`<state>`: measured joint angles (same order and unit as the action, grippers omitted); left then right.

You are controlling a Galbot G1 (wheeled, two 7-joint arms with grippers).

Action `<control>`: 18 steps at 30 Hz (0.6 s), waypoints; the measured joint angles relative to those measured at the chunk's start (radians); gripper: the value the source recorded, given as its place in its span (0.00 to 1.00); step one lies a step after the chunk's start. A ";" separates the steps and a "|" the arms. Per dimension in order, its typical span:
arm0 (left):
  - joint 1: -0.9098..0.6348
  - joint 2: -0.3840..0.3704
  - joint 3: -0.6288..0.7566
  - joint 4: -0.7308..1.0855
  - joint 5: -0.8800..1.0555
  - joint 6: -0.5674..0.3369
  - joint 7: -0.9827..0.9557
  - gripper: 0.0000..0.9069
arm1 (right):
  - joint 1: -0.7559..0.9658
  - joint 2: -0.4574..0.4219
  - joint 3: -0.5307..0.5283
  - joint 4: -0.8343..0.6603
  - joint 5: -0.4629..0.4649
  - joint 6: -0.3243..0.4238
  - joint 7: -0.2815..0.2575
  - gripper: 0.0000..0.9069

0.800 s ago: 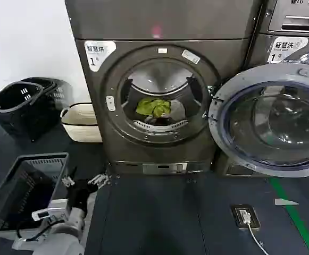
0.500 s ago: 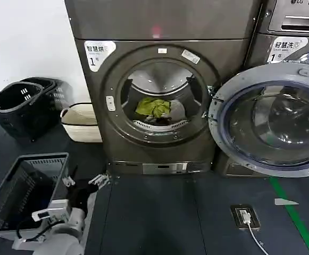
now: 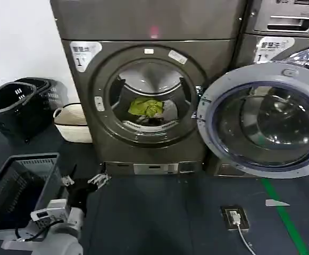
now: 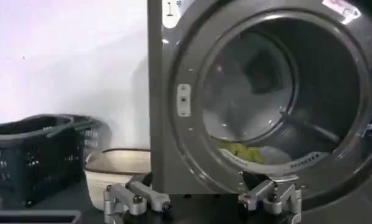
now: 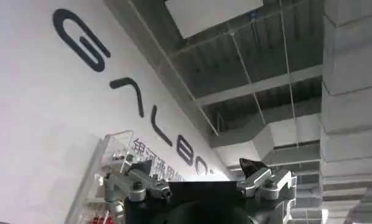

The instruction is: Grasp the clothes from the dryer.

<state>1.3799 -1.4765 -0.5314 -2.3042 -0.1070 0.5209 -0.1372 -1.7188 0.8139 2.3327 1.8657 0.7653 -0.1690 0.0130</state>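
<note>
Your left gripper sits low at about 7 o'clock in the head view, fingers spread wide, holding nothing and touching nothing (well short of the machine). Your right gripper points up at a ceiling and a lettered wall; its fingers are spread wide too, empty.

The clothes, one small lime-green and white bundle, lie on the drum floor inside the dryer, near the middle of the round opening. The dryer's door hangs swung open at 3 o'clock of the opening.

Counts: one bundle, two machines (the dryer plus a silver-grey machine beside it at 3 o'clock), two dark baskets stacked by the wall at 9 o'clock, one cream basket just beside the dryer, one grey crate next to your left arm.

The left wrist view shows the clothes from low down, just past the drum lip, with the cream basket and dark baskets; the head view alone gives the door and the floor socket.
</note>
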 measured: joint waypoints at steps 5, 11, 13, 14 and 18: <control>0.002 -0.003 0.000 0.001 0.001 0.001 0.001 1.00 | 0.004 0.002 -0.005 -0.001 -0.001 0.002 -0.004 1.00; 0.003 -0.005 -0.001 0.001 0.002 0.002 0.002 1.00 | 0.006 0.000 -0.007 -0.003 -0.002 0.002 -0.008 1.00; 0.005 -0.008 -0.001 0.001 0.004 0.002 0.003 1.00 | 0.006 0.000 -0.007 -0.003 -0.002 0.002 -0.008 1.00; 0.006 -0.008 -0.001 0.001 0.005 0.002 0.003 1.00 | 0.006 0.001 -0.007 -0.003 -0.002 0.002 -0.009 1.00; 0.007 -0.005 0.000 -0.001 0.004 0.002 0.005 1.00 | 0.003 0.001 -0.003 -0.004 -0.001 0.003 -0.011 1.00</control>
<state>1.3868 -1.4814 -0.5316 -2.3048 -0.1028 0.5229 -0.1318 -1.7162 0.8149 2.3297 1.8620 0.7640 -0.1656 0.0017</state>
